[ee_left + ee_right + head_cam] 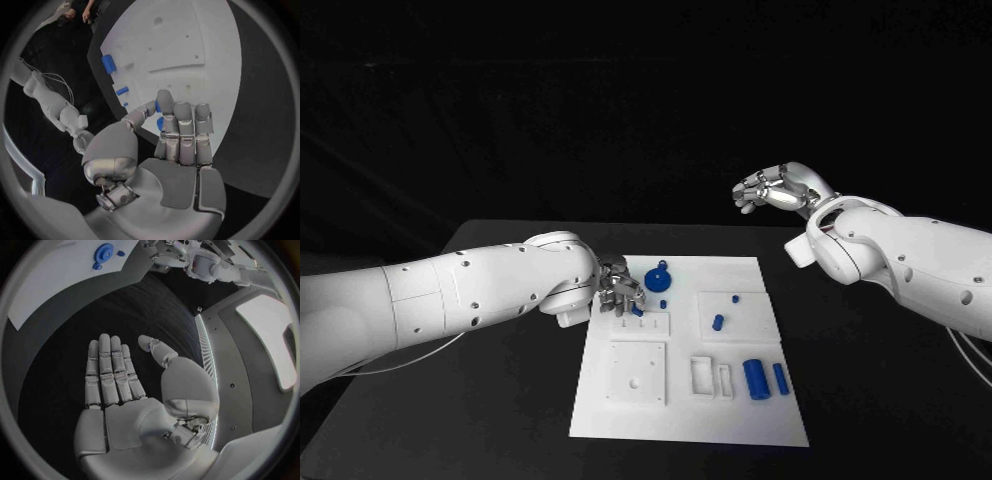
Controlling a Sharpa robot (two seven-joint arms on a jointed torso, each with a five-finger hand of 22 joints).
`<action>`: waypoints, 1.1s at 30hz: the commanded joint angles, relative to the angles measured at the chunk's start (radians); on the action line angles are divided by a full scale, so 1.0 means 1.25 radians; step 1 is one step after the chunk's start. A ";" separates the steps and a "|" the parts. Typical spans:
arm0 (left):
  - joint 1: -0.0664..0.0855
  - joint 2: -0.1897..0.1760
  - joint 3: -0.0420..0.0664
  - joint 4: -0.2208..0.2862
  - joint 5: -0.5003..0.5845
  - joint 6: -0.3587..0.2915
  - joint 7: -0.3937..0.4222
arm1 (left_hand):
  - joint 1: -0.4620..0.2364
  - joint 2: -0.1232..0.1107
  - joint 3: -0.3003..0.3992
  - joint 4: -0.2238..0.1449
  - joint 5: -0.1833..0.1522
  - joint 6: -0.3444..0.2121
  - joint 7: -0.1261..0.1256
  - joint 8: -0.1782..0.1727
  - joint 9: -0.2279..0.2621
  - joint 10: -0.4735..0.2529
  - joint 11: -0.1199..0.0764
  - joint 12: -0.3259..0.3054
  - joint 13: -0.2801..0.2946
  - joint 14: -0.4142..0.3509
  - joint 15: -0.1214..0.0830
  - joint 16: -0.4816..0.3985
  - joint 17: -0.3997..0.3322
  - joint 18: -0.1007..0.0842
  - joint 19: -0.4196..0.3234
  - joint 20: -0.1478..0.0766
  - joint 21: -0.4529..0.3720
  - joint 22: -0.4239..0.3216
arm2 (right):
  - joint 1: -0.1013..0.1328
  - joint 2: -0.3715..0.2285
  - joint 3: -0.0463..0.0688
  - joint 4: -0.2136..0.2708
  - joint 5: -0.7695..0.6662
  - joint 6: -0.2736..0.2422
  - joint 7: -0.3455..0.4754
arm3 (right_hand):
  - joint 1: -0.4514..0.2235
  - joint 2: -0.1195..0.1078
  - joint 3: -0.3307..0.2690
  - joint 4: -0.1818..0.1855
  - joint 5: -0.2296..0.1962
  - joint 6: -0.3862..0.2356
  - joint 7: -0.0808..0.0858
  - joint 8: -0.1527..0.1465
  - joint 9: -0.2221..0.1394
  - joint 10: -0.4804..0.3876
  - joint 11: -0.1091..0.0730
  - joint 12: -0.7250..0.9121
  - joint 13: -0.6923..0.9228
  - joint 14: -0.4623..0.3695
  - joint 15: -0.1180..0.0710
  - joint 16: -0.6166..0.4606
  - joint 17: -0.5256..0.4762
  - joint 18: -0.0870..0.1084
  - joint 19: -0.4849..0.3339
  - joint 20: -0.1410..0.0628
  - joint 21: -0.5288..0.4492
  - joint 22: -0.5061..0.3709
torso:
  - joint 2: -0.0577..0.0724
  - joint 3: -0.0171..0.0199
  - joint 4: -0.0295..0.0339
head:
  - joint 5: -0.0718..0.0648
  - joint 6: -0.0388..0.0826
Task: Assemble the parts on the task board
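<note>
Two silver hands show, and their fingers differ. The left hand sits low over the far left part of the task board, its fingers held close together and pointing down at the plate. In the left wrist view a small blue part shows between the thumb and the neighbouring fingers, touching them, so it looks pinched, though most of it is hidden. The right hand hangs in the air well apart from the board, beyond its far right corner. In the right wrist view its fingers are stretched out flat and side by side, the thumb set off to one side, with nothing in them.

On the board, just beside the left hand, stands a round blue part with a small tab on its far side. A tiny blue peg lies just in front of it. Toward the right side lie a small blue stud and a short blue pin. Near the board's right front, two blue cylinders lie side by side, the left one thicker. White raised blocks sit on the left half of the board. The board rests on the black bench.
</note>
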 commanded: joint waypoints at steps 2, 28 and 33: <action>-0.001 0.001 0.001 0.009 -0.017 -0.034 0.004 | 0.002 0.010 0.008 -0.006 0.004 0.065 -0.059 0.000 0.099 -0.003 -0.005 0.002 0.001 0.004 -0.002 0.004 0.001 -0.007 0.007 -0.084 0.002 0.001 | 0.001 0.000 0.000 0.002 0.006 0.012 0.006 | -0.001 0.004 -0.005 0.000 0.004 -0.002 0.002 0.002 -0.002 0.005 0.001 -0.004 -0.001 0.006 0.001 -0.004 -0.001 0.005 0.006 0.000 -0.003 -0.004 | 0.000 -0.0005 -0.0010 | 0.003 -0.003; -0.034 -0.014 0.001 0.038 -0.041 -0.146 0.018 | -0.001 0.003 0.010 -0.005 0.010 0.081 -0.065 -0.007 0.111 -0.005 -0.011 0.030 0.014 0.012 -0.006 0.021 -0.001 -0.003 0.018 -0.087 0.011 0.010 | 0.001 -0.005 0.000 0.019 -0.013 0.021 -0.023 | 0.007 -0.004 0.002 0.002 0.006 -0.019 0.010 -0.006 -0.008 -0.003 0.010 -0.032 -0.011 -0.006 0.010 -0.025 -0.011 0.005 -0.004 0.007 -0.027 -0.021 | 0.001 0.0000 -0.0028 | -0.001 -0.010; -0.036 -0.017 0.001 0.049 -0.095 -0.169 0.023 | -0.001 0.003 0.011 -0.005 0.012 0.083 -0.065 -0.008 0.112 -0.005 -0.012 0.034 0.015 0.013 -0.007 0.024 -0.001 -0.003 0.019 -0.088 0.012 0.011 | 0.001 -0.006 0.000 0.021 -0.014 0.026 -0.024 | 0.007 -0.004 0.001 0.002 0.007 -0.020 0.010 -0.007 -0.009 -0.003 0.010 -0.033 -0.011 -0.006 0.010 -0.025 -0.011 0.005 -0.005 0.007 -0.028 -0.022 | 0.001 0.0008 -0.0016 | -0.001 -0.013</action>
